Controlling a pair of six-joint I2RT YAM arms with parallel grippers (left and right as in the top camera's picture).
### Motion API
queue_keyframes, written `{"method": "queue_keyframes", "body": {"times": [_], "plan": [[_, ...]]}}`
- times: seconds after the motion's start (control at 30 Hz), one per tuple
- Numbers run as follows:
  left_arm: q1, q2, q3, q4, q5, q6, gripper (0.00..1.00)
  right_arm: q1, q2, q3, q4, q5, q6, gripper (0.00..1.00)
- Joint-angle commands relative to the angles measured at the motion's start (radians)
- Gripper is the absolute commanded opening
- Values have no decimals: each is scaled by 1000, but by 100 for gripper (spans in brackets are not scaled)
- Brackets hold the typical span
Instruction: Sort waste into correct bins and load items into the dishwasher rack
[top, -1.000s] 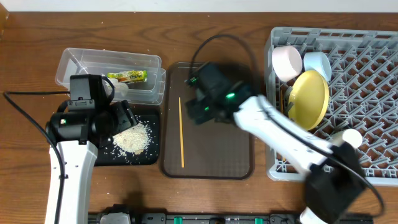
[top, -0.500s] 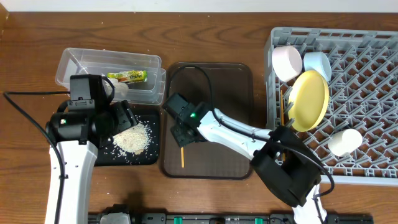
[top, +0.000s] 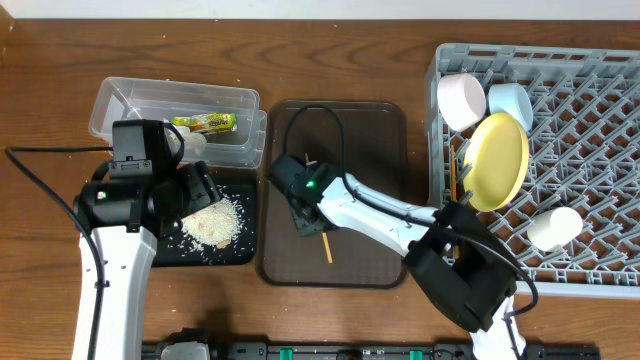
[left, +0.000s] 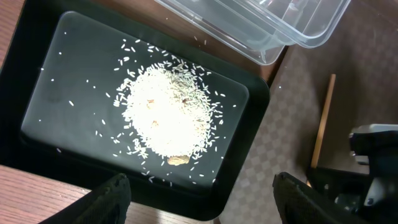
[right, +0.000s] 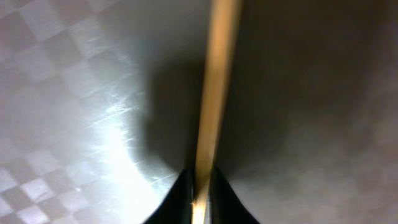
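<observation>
Chopstick (top: 325, 248) newly askew, btwn R tool (right: 199, 186) tips

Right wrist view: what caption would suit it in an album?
Right gripper pinching a wooden chopstick, its shadow falling on the checkered tray below.

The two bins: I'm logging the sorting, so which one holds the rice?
The shallow black tray: a heap of white rice lies in it. The clear tub beside it holds a yellow-green wrapper instead.
</observation>
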Motion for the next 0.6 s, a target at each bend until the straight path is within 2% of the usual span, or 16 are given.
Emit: {"method": "queue_keyframes", "body": {"times": [0.0,0.3,0.57], "plan": [[4,-1,4,-1,-8,2,76,-37,4,9,-16,29,23,1],[4,-1,4,0,-8,2,76,-145,-167,10,-77,31,-39,1],[4,-1,4,0,-8,2,76,-350,-426,10,-223,30,-171,1]]}}
